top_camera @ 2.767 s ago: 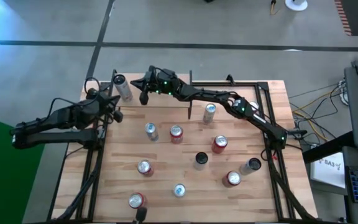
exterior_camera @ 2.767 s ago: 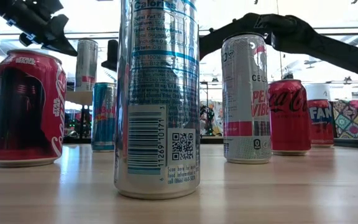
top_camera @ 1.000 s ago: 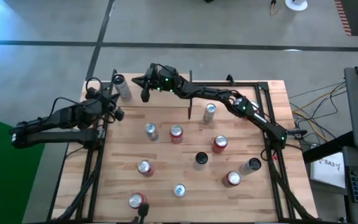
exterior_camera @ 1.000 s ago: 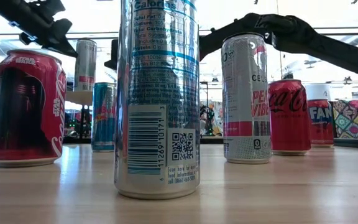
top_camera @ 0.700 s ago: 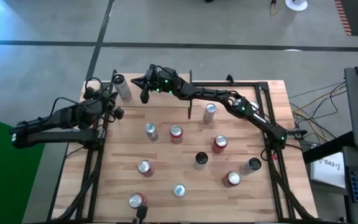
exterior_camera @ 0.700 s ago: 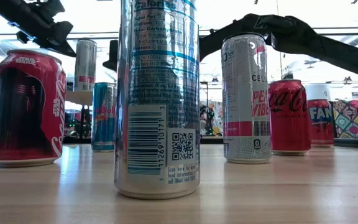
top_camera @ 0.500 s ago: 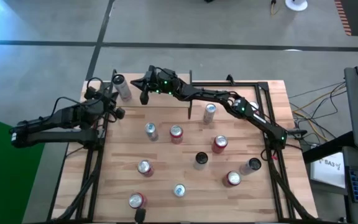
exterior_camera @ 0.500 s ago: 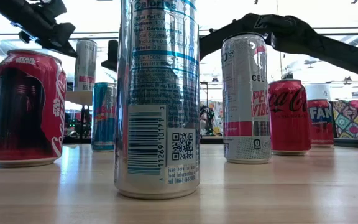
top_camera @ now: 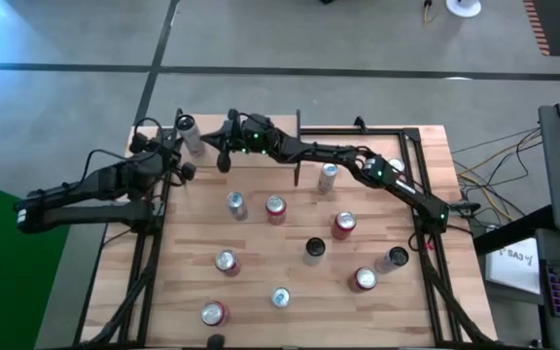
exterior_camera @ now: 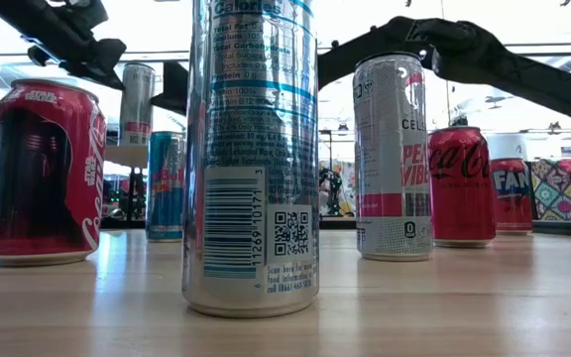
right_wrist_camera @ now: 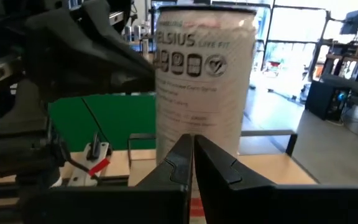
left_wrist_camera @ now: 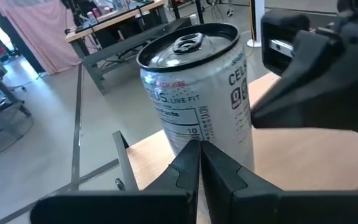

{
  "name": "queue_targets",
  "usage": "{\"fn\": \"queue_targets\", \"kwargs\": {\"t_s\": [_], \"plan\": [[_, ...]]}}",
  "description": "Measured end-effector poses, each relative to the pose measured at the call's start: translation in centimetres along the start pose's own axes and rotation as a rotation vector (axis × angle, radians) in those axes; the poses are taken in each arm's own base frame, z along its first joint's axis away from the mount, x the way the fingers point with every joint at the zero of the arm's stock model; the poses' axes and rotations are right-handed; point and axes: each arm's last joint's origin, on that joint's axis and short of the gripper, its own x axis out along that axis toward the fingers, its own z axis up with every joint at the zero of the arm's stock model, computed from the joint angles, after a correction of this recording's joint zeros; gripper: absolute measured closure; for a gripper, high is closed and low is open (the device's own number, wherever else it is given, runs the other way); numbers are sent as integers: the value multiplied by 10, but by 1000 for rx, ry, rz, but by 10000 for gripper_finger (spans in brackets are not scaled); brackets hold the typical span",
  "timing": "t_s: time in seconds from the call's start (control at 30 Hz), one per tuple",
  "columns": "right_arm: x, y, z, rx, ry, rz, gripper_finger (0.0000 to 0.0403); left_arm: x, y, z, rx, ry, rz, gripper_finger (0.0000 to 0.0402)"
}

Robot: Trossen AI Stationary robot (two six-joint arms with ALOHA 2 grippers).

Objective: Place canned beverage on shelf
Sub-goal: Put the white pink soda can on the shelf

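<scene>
Can (top_camera: 190, 135) on shelf (top_camera: 251, 146) — hands closed

**Table and shelf, as I see them**

My wooden tabletop (top_camera: 261, 262) carries loose cans standing upright: several red ones (top_camera: 276, 209), a black-topped one (top_camera: 314, 249), and several silver ones (top_camera: 235, 204). At the far left corner the small raised shelf (top_camera: 207, 148) bears one silver Celsius can (top_camera: 192, 137), standing upright near its left end.
</scene>
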Motion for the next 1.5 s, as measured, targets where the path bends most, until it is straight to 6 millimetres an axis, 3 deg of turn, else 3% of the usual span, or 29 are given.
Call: {"fn": "queue_targets", "kwargs": {"t_s": [0.2,0.4,0.63,0.77,1.0,1.3,1.5], "plan": [[-8,-11,8,33,87,-4,394,-12,11,18,-108,-19,-100,402],[-27,-22,45,-6,164,-6,394,-20,17,32,-170,-14,-179,402],[-56,-21,85,-90,304,15,394,-19,8,55,-185,-22,-319,402],[-79,-20,113,-121,367,26,394,-16,0,78,-141,-25,-336,402],[-116,-30,142,-111,465,12,394,-16,-5,123,61,-23,-332,402],[-149,-51,157,5,500,124,394,-24,14,155,109,214,-344,402],[-160,-61,160,78,502,172,394,-1,20,163,119,339,-305,402]]}}
